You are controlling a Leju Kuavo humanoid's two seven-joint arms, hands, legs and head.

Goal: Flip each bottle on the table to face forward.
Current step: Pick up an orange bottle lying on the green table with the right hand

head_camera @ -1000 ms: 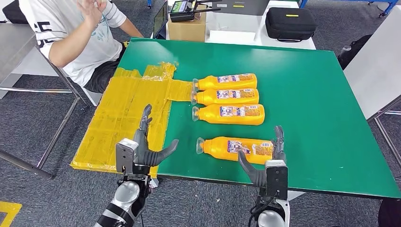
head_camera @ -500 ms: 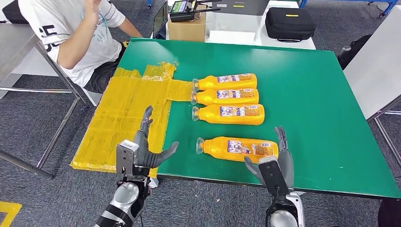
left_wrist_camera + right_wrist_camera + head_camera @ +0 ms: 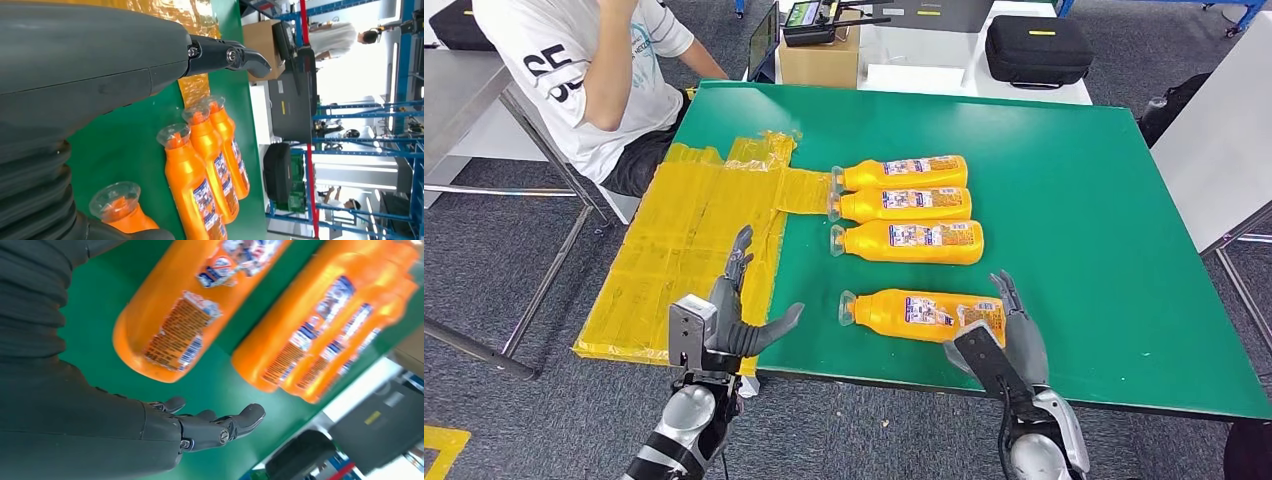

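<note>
Several orange bottles with clear caps lie on their sides on the green table (image 3: 1084, 190), caps pointing left. Three form a tight row: the far bottle (image 3: 902, 172), the middle bottle (image 3: 902, 204) and the third bottle (image 3: 909, 241). A fourth, the near bottle (image 3: 924, 315) (image 3: 180, 315), lies alone close to the front edge. My right hand (image 3: 1002, 345) (image 3: 200, 427) is open, fingers spread, just beside that bottle's base without holding it. My left hand (image 3: 729, 315) is open over the table's front left edge, left of the near bottle's cap (image 3: 114, 200).
Yellow plastic sheeting (image 3: 689, 245) covers the table's left side and hangs over the edge. A person in a white shirt (image 3: 574, 70) sits at the far left corner. A cardboard box (image 3: 819, 55) and a black case (image 3: 1036, 48) stand behind the table.
My right hand has tilted and shifted slightly right by the near bottle's base. The person has moved a raised hand higher, out of view. My left hand has barely moved.
</note>
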